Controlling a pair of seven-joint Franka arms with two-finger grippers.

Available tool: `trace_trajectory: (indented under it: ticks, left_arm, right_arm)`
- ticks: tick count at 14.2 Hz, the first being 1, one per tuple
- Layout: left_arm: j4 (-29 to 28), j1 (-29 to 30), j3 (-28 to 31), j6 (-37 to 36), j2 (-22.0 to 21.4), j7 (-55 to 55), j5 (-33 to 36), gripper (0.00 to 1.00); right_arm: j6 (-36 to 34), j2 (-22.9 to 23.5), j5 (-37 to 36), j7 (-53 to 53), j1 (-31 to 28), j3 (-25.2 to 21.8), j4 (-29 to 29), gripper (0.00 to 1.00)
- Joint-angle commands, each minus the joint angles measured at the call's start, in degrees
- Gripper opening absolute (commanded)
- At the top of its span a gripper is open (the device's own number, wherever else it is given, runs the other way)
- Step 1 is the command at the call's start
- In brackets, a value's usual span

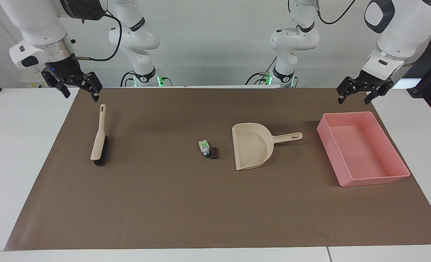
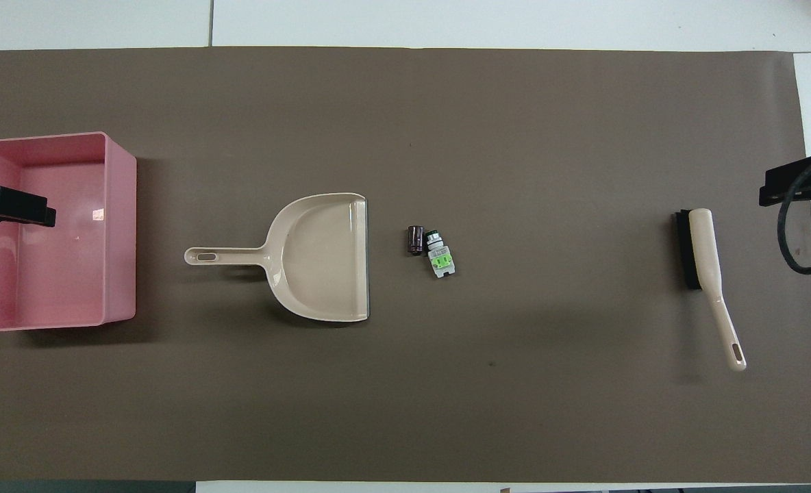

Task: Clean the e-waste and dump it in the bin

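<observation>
Brown mat (image 1: 164,203) carries my two e-waste pieces: white-and-green cylinder (image 1: 204,147) touching dark brown block (image 1: 214,152), just beside the beige dustpan's (image 1: 252,145) mouth. Pink bin (image 1: 397,173) sits toward my left arm's end, brush (image 1: 99,140) toward my right. Left gripper (image 1: 361,93) and right gripper (image 1: 80,88) hang released, empty.

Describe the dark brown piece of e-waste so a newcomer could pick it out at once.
Start at the beige dustpan in the middle of the brown mat. Two tiny pieces lie just off its open mouth, toward the right arm's end. The dark brown stubby block is the one closer to the dustpan, plain and dark, unlike the white-and-green cylinder part touching it.
</observation>
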Motion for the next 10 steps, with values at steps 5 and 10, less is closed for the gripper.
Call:
trace_trajectory:
  ticks: [5, 10]
  left_arm:
    - [-1.8, 0.5, -0.1, 0.6, -1.5, 0.8, -0.7, 1.00]
    - [-1.8, 0.5, -0.1, 0.6, -1.5, 0.8, -0.7, 1.00]
  right_arm:
    - [-0.7, 0.1, -0.4, 2.0, -0.3, 0.4, 0.2, 0.99]
    - [5.0, -3.2, -0.3, -0.2, -1.3, 0.0, -7.9, 0.99]
